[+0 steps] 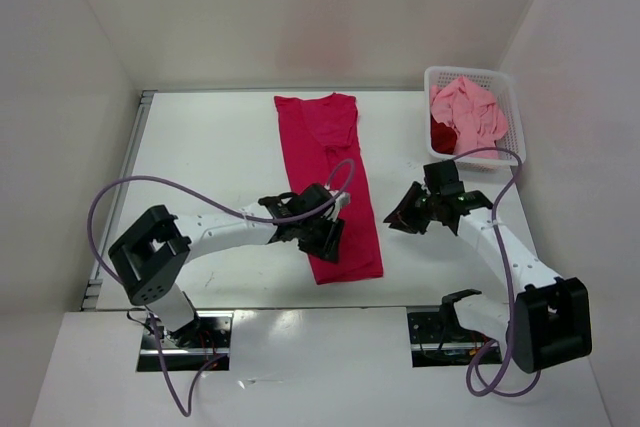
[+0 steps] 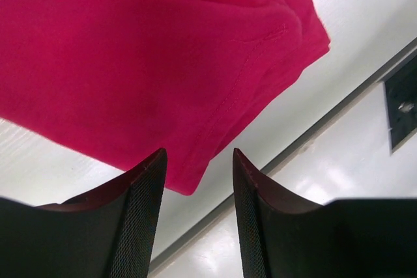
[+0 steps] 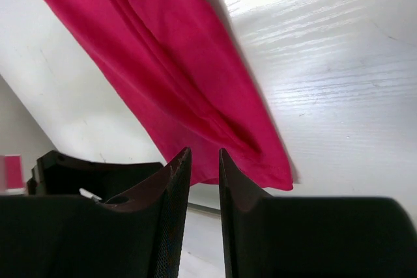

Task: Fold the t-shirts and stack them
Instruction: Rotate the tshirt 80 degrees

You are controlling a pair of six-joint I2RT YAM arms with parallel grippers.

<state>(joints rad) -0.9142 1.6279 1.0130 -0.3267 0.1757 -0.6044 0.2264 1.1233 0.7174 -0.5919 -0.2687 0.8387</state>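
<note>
Left fingers (image 2: 140, 219) apart, empty, over the bright magenta-red cloth t-shirt (image 1: 320, 132), a strip on the white tabletop (image 1: 210, 157); right fingers (image 3: 172, 219) narrowly parted, empty. Only the overhead view shows the white plastic mesh basket (image 1: 512, 112): light salmon pink t-shirt (image 1: 470, 112), dark crimson red t-shirt (image 1: 442, 135) mostly buried.

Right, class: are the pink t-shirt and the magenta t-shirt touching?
Apart. The top view shows the pink t-shirt in the white basket, with bare table between it and the magenta t-shirt.
</note>
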